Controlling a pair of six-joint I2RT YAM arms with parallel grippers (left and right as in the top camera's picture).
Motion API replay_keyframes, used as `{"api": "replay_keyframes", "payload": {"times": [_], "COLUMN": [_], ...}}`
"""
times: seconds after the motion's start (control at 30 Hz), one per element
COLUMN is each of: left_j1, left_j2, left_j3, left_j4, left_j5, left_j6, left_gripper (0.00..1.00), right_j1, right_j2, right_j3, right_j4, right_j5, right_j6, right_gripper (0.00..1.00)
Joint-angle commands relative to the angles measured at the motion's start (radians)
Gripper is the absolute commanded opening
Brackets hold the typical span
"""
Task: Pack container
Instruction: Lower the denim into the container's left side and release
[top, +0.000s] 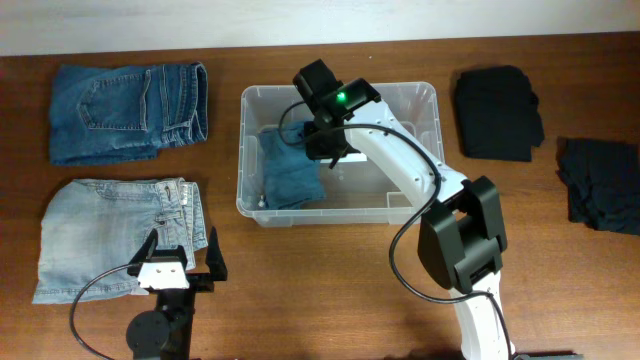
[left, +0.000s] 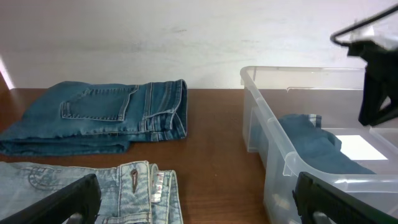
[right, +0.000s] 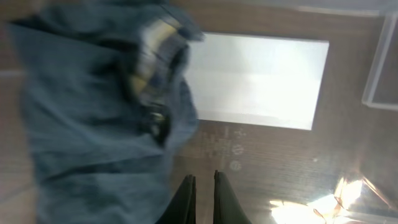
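Even, soft light in the overhead view, faint shadows beside the container (top: 241, 150), left wrist view fairly sharp, right wrist view smeared with blur, white label (right: 255, 81) blown out, glare at lower right.

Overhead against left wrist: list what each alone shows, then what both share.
Overhead only: one black garment and a second black garment at the right. Left wrist only: nothing new, just a side-on look. Both: the container, the blue garment inside it, dark jeans, light jeans.
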Motion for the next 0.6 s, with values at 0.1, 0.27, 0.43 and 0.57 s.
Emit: {"api": "replay_keyframes", "payload": {"times": [0.1, 0.27, 0.43, 0.57], "left_j1": [0.006, 0.006, 0.006, 0.006], "left_j2": [-0.005, -0.005, -0.005, -0.005], "left_j3": [-0.004, -0.004, -0.004, -0.004], "left_j4": [-0.002, -0.002, -0.002, -0.002], "left_j5": [0.010, 0.011, 0.011, 0.011], "left_j6": [0.012, 0.012, 0.012, 0.012], "left_gripper": [0.99, 0.99, 0.99, 0.99], "right_j1": [0.027, 0.063, 0.108, 0.127], "right_j2": [-0.028, -0.014, -0.013, -0.013], "right_j3": [0.002, -0.075, -0.197, -0.254], "right_j4": [-0.051, 0.005, 0.153, 0.195], "right_j5": [-0.110, -0.119, -0.196, -0.196], "right_j6": [-0.021, -0.032, -0.032, -0.012], "right_gripper": [0.04, 0.04, 0.04, 0.04]}}
